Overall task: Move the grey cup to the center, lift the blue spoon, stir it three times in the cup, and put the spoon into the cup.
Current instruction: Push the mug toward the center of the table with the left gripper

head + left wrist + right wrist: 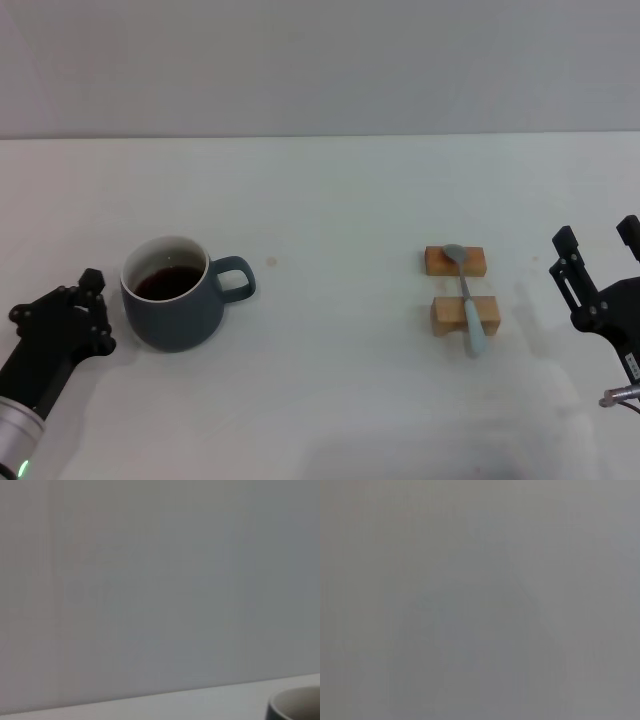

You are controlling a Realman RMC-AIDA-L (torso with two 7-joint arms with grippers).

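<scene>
The grey cup (pixel 178 305) stands at the left of the white table, its handle pointing right and dark liquid inside. Its rim (pixel 295 702) also shows at the corner of the left wrist view. My left gripper (pixel 70 305) sits low just left of the cup, close to its wall. Right of centre, the blue spoon (pixel 472 322) lies across two tan wooden blocks, with the metal bowl on the far block (pixel 455 262) and the pale handle over the near block (pixel 465 315). My right gripper (pixel 597 238) is open to the right of the spoon, holding nothing.
The white table (pixel 330 200) runs back to a plain grey wall. A small faint spot (pixel 272 263) marks the table right of the cup. The right wrist view shows only blank grey.
</scene>
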